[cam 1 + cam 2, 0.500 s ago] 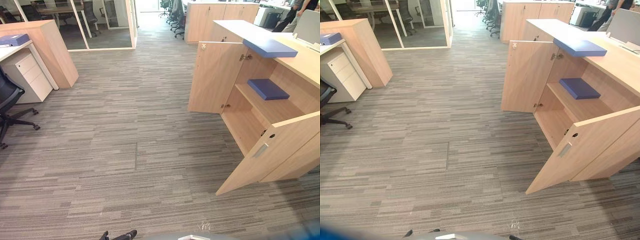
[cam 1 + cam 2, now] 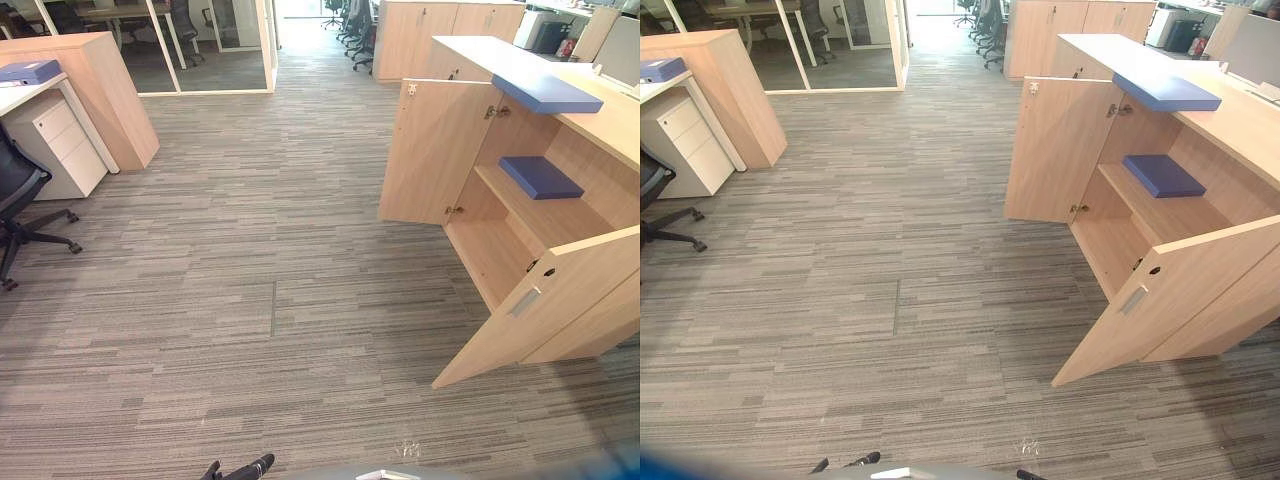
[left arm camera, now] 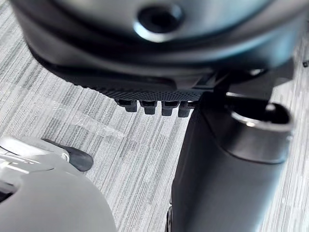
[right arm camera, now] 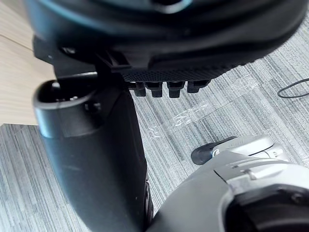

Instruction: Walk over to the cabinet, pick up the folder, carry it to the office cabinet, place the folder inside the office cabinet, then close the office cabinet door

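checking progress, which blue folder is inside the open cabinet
The shelf folder, inside the office cabinet; the second folder lies on its top, the third folder on the far-left white desk.

Office — swivel chair (image 2: 18,188), wooden cabinet (image 2: 432,150)

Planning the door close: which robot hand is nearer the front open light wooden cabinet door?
Right. The right robot hand hangs on the light wooden cabinet door side; the left robot hand hangs opposite.

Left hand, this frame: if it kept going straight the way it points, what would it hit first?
The carpet floor. The left hand hangs pointing downward with nothing in it, and the left wrist view shows bare grey carpet beyond it. How far below the carpet lies is hard to judge.
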`<state>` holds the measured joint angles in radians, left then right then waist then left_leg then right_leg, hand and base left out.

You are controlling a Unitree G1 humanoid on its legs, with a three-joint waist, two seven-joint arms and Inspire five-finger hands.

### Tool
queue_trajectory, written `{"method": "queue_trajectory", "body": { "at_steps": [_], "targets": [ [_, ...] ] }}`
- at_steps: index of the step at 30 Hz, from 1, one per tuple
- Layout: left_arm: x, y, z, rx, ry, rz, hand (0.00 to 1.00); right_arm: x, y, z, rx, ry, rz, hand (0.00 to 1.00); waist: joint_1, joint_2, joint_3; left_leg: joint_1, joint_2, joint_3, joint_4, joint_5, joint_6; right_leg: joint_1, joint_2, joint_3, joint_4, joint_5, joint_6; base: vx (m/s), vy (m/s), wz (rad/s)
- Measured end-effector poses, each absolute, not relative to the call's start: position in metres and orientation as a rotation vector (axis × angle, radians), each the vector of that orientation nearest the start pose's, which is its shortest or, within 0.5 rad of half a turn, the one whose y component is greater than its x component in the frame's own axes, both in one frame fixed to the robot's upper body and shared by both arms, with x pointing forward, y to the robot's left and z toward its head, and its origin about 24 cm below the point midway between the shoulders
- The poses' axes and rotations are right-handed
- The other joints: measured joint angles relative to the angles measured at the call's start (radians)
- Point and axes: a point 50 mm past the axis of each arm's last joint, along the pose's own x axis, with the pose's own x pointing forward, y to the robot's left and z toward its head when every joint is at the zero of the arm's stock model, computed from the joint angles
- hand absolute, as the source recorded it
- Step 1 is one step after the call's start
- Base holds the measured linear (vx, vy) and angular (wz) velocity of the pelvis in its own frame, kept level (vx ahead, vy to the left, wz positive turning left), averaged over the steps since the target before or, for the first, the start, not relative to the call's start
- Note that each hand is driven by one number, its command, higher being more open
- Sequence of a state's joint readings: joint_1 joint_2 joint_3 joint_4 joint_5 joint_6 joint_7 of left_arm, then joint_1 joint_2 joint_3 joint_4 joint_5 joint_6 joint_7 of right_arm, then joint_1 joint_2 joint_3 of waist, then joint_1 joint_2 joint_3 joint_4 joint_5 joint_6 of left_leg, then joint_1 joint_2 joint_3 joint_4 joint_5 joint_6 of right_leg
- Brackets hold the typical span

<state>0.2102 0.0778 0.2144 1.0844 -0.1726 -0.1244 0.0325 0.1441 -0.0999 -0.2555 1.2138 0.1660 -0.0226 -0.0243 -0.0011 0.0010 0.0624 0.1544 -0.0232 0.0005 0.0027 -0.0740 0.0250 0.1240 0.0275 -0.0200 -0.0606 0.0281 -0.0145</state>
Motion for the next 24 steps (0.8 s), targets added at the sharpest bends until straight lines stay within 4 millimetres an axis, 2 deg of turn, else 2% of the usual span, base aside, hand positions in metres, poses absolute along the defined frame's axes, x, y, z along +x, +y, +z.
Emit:
{"method": "queue_trajectory", "body": {
  "at_steps": [3,7,10,12,14,15,16,17,19,20,21,24],
  "targets": [
    [0.046,0.214,-0.165,-0.038,1.126,0.36,1.0,0.031,-0.215,-0.173,0.186,1.28,-0.452,1.0,0.0,0.0,0.003,-0.003,-0.003,0.0,-0.001,0.002,0.003,-0.003,-0.004,0.0,-0.001,0.002,0.004,0.0,0.0,0.0],
    [0.05,0.215,-0.164,0.011,1.119,0.329,1.0,0.033,-0.215,-0.173,0.185,1.275,-0.449,1.0,0.0,-0.002,0.005,-0.022,-0.011,-0.009,-0.01,0.01,0.011,-0.023,-0.012,-0.007,0.0,0.003,0.008,-0.01,0.013,0.06],
    [0.056,0.216,-0.161,0.041,1.09,0.317,1.0,0.042,-0.215,-0.172,0.176,1.252,-0.432,1.0,0.0,-0.007,0.026,-0.049,-0.022,-0.023,0.01,0.007,0.02,-0.054,-0.027,-0.027,0.046,-0.021,0.026,0.0,0.022,0.18],
    [0.064,0.217,-0.158,0.056,1.056,0.313,1.0,0.052,-0.213,-0.17,0.157,1.219,-0.401,1.0,0.0,-0.014,0.046,-0.068,-0.034,-0.031,0.062,-0.019,0.025,-0.094,-0.045,-0.035,0.154,-0.079,0.038,0.01,0.048,0.2],
    [0.07,0.219,-0.155,0.063,1.028,0.32,1.0,0.06,-0.212,-0.168,0.149,1.187,-0.389,1.0,0.012,-0.022,0.054,-0.105,-0.057,-0.027,0.147,-0.068,0.048,-0.162,-0.08,-0.036,0.329,-0.168,0.064,-0.02,0.095,0.02],
    [0.074,0.219,-0.154,0.063,1.011,0.321,1.0,0.065,-0.212,-0.166,0.146,1.165,-0.386,1.0,0.029,-0.024,0.057,-0.12,-0.073,-0.016,0.184,-0.098,0.054,-0.233,-0.103,-0.03,0.479,-0.213,0.074,-0.03,0.109,-0.12],
    [0.076,0.22,-0.153,0.063,1.006,0.322,1.0,0.067,-0.212,-0.166,0.147,1.156,-0.385,1.0,0.034,-0.025,0.059,-0.128,-0.083,-0.013,0.204,-0.11,0.058,-0.278,-0.116,-0.029,0.569,-0.228,0.07,-0.01,0.124,-0.04],
    [0.079,0.222,-0.152,0.068,0.997,0.323,1.0,0.074,-0.211,-0.163,0.152,1.125,-0.382,1.0,0.036,-0.035,0.063,-0.132,-0.105,-0.013,0.243,-0.135,0.067,-0.37,-0.149,-0.017,0.77,-0.236,0.055,0.01,0.099,0.06],
    [0.079,0.223,-0.152,0.07,0.997,0.322,1.0,0.078,-0.211,-0.162,0.149,1.102,-0.377,1.0,0.036,-0.039,0.061,-0.133,-0.114,-0.016,0.287,-0.165,0.076,-0.424,-0.168,0.013,0.905,-0.242,0.042,0.07,0.068,0.1],
    [0.08,0.223,-0.152,0.07,0.995,0.319,1.0,0.079,-0.212,-0.161,0.148,1.097,-0.377,1.0,0.036,-0.038,0.06,-0.126,-0.114,-0.022,0.315,-0.191,0.081,-0.45,-0.177,0.03,0.961,-0.253,0.027,0.17,0.009,0.11],
    [0.081,0.223,-0.152,0.07,0.992,0.316,1.0,0.08,-0.212,-0.161,0.153,1.095,-0.384,1.0,0.036,-0.039,0.061,-0.119,-0.111,-0.031,0.328,-0.213,0.085,-0.471,-0.182,0.029,0.982,-0.266,0.027,0.17,-0.026,0.13],
    [0.082,0.221,-0.152,0.071,0.998,0.305,1.0,0.084,-0.213,-0.162,0.161,1.096,-0.387,1.0,0.023,-0.033,0.071,-0.05,-0.069,-0.07,0.319,-0.268,0.099,-0.472,-0.152,-0.014,0.921,-0.315,0.074,0.27,-0.113,0.21]
  ]
}}
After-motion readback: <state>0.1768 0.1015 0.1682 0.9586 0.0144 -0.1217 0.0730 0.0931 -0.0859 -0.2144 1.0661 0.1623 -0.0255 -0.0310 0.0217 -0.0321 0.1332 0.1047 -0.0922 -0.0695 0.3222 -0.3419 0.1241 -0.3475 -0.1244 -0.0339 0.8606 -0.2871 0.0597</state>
